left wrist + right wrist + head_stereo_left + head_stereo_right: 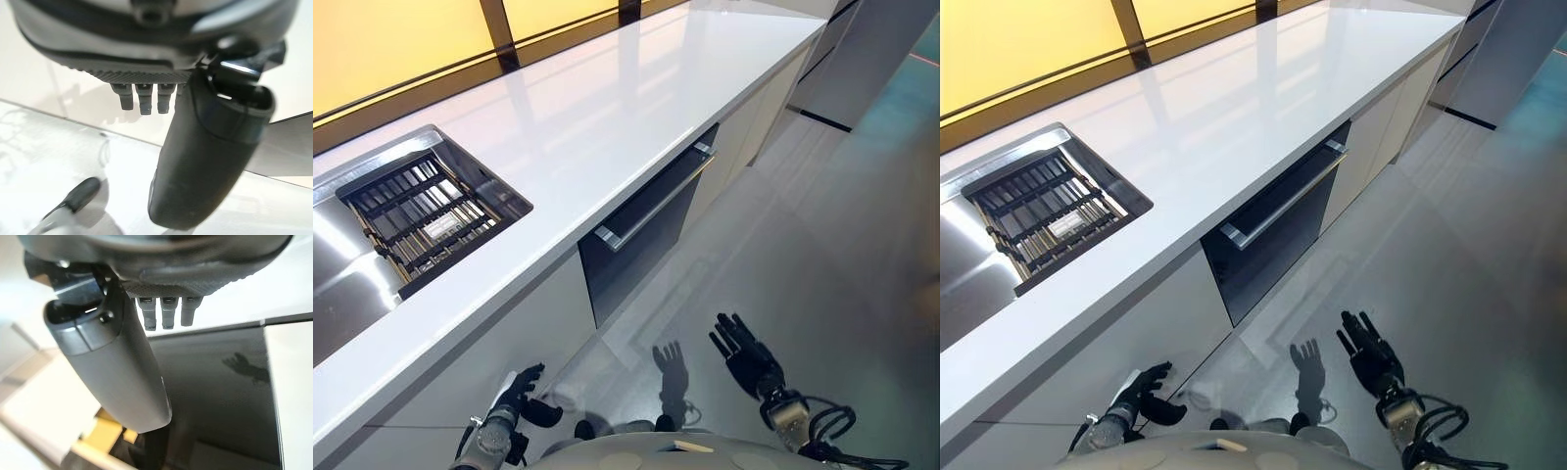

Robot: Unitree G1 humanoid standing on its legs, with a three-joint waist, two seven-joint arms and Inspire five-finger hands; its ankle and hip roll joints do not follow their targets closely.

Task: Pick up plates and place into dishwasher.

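Bright; glare on white countertop (607,117); wrist views blurred

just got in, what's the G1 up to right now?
Nothing is in hand yet. The robot stands in front of the white counter, with the dishwasher under it shut and its bar handle untouched. The left hand and the right hand hang low above the floor, fingers relaxed and holding nothing. A dark rack sits in the sink on the left.

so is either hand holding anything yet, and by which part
Nothing is held. The left hand and the right hand both hang empty and relaxed, low in front of the closed dishwasher.
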